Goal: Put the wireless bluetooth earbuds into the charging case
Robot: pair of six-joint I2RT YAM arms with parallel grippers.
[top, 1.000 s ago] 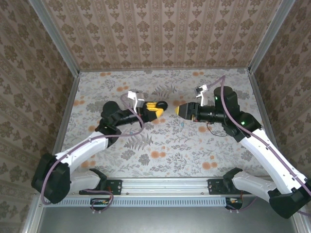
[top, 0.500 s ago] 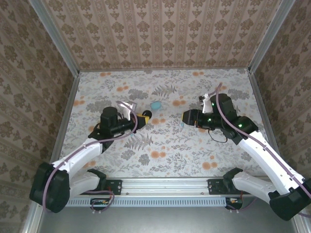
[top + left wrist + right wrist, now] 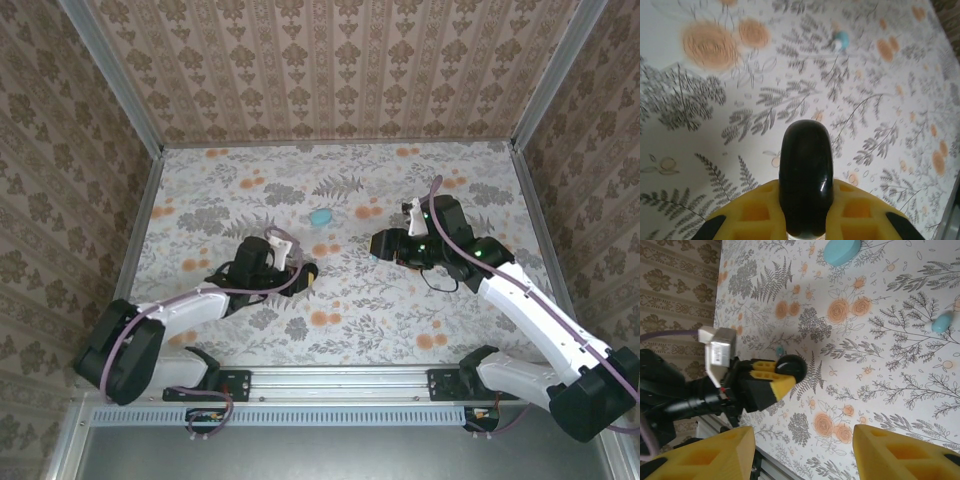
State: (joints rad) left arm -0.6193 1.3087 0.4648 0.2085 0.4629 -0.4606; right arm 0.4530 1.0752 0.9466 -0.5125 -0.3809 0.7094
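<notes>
Top external view, stock taken as I stand in the room.

Progress: early. No earbud sits in a case, and both cases look closed. By my reckoning the opening, picking up and seating are all left to do.

1. Turquoise case [image 3: 321,216], one. It lies flat on the worktop [image 3: 450,310] with nothing touching it. It serves as the landmark for the entries below.

2. Turquoise earbud [image 3: 374,257], one certain. It lies loose on the worktop, right of the turquoise case and nearer the arms, apart from it.

3. Turquoise speck [image 3: 780,349], one, doubtful. In the right wrist view it lies on the worktop just beside the left fingers [image 3: 752,215]. It may be a second earbud, but it is too small to tell.

4. Black case [image 3: 805,175], one. It is rounded and glossy, and the left fingers are clamped on it, left of the turquoise case and nearer the arms. I take it for a case by its bulk alone. It is lifted, not resting.

5. Right fingers [image 3: 890,450], one pair. They stand apart with nothing between them, right of the turquoise case and high above the worktop.

I cannot make out any other earbuds.
</notes>
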